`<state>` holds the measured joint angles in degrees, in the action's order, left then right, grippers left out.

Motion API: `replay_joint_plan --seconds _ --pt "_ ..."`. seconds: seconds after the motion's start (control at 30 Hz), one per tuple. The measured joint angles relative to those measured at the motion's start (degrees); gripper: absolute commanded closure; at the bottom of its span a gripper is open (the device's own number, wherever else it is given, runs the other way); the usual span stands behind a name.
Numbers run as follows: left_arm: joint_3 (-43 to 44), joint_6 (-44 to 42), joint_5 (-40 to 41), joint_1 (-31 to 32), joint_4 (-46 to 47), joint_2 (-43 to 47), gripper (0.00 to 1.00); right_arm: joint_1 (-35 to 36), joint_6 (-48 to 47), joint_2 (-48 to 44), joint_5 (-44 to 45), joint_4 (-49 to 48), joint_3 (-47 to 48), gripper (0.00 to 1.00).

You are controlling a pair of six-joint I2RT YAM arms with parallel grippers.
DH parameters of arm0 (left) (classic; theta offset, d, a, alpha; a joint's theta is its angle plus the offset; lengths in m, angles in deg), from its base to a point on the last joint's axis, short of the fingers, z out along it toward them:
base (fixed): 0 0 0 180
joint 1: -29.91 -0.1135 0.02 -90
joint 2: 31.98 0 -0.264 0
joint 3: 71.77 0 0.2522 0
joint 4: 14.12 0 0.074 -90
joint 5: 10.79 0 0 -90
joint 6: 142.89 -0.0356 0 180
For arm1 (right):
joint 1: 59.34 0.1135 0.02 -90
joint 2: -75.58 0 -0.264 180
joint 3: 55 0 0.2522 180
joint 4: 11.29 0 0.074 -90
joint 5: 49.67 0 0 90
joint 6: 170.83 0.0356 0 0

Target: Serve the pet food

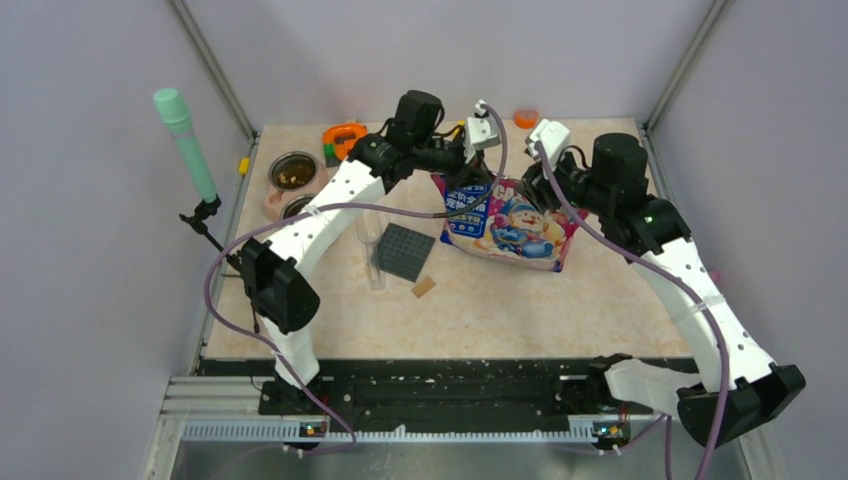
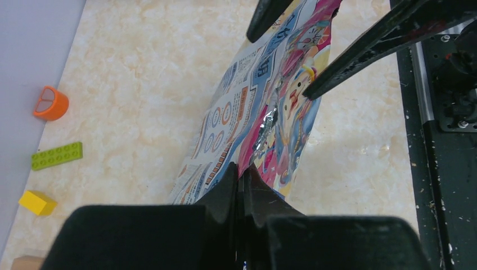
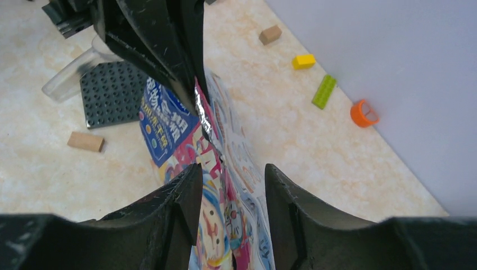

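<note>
The pink-and-blue cat food bag (image 1: 510, 225) stands tilted at the table's middle; its kibble is hidden inside. My left gripper (image 1: 468, 175) is shut on the bag's top edge at its left end, with the fingertips pinched together (image 2: 243, 171) on the bag (image 2: 264, 112). My right gripper (image 1: 532, 178) is open, and its fingers straddle the top edge further right (image 3: 230, 174) without touching the bag (image 3: 169, 124). The right gripper's fingers (image 2: 365, 50) show in the left wrist view, and the left gripper (image 3: 169, 56) shows in the right wrist view.
A dark grey studded plate (image 1: 405, 250), a clear scoop and a tan block (image 1: 424, 287) lie left of the bag. Two bowls (image 1: 293, 170) sit at the far left. An orange ring (image 1: 526, 118) and small bricks (image 3: 324, 91) lie by the back wall.
</note>
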<state>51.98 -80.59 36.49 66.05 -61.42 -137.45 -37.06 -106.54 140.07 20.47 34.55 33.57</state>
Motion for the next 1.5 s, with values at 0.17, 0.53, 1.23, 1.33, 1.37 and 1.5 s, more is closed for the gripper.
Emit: replay_joint_plan --seconds 0.17,0.53,1.23,1.33,1.37,1.5 --pt "-0.61 2.89 -1.77 -0.68 0.66 0.17 1.00 0.81 0.96 1.62 0.20 -5.18 -1.90 0.64" --pt "-2.73 7.26 -1.99 -1.18 3.63 0.68 1.00 1.29 1.55 5.03 -1.16 -6.47 -2.05 0.77" --pt "-4.24 9.31 -1.79 -2.78 2.58 1.84 0.90 2.80 5.49 6.36 -0.61 -15.78 -5.81 1.00" --pt "-4.20 8.33 -1.60 -3.63 2.16 1.84 1.00 2.80 5.42 6.05 -0.61 -15.17 -5.84 0.79" --pt "-4.20 8.48 -1.73 -3.76 2.05 1.84 1.00 2.89 5.29 5.97 -0.26 -14.93 -5.84 0.58" --pt "-4.26 9.66 -1.16 -3.80 2.49 1.84 1.00 3.08 3.41 5.07 2.93 -13.84 -5.84 0.45"
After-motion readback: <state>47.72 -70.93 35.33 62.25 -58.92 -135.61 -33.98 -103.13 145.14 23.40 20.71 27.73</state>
